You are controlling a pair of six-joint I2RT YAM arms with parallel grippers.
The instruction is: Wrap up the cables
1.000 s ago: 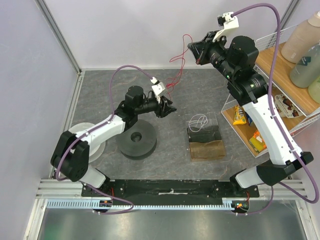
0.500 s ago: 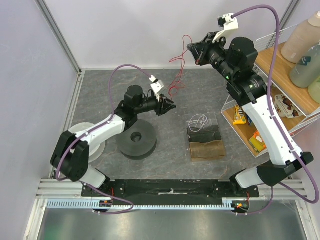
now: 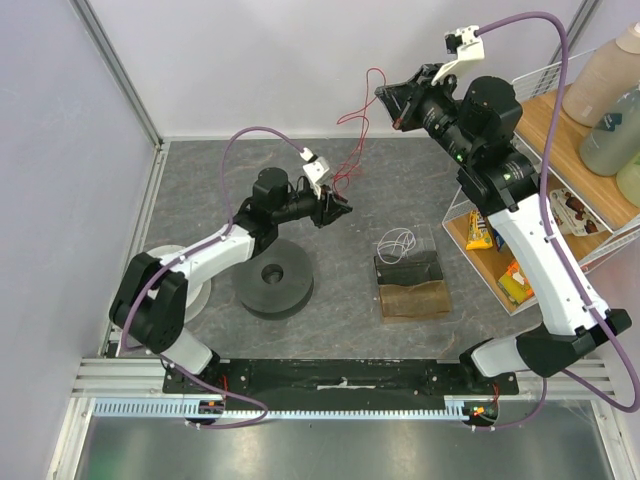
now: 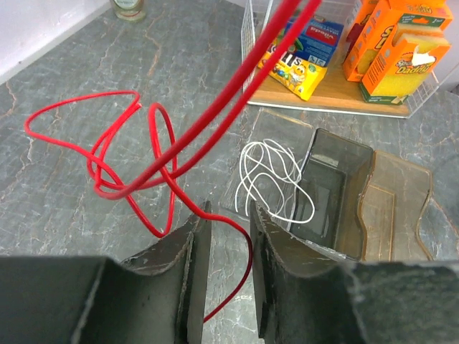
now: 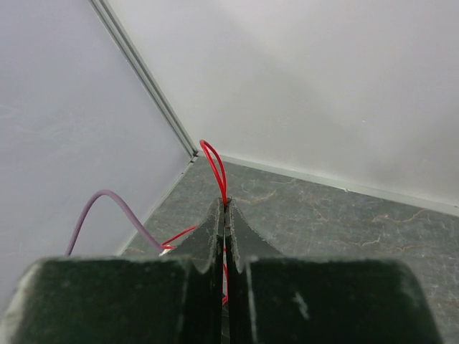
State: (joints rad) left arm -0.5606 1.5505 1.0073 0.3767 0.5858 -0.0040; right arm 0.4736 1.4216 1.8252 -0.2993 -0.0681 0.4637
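Inspection of the current state, for your attention.

Right arm: your right gripper (image 3: 386,97) is raised high near the back wall. Its fingers (image 5: 209,233) are pressed together and pinch the red wire (image 4: 166,159), with a short loop standing up just above the tips.

Wire: from that grip the red wire hangs down in loose curls toward the left gripper (image 3: 338,208). Its lower loops hang above the grey bench (image 3: 200,170) just ahead of that gripper.

Left arm: your left gripper sits low over the bench, at the middle rear. Its fingers (image 4: 192,276) stand a little apart, with a clear gap between them. One strand of the wire passes through the gap. I cannot tell whether it touches either finger, and it is not clamped.

Surroundings: a coil of white cord (image 4: 269,179) lies on the lip of a clear plastic tray (image 4: 373,208), to the right of the left gripper. A dark round disc (image 3: 273,282) sits on the bench near the left arm. Snack packets stand on a wire shelf (image 3: 500,265) at the right edge.
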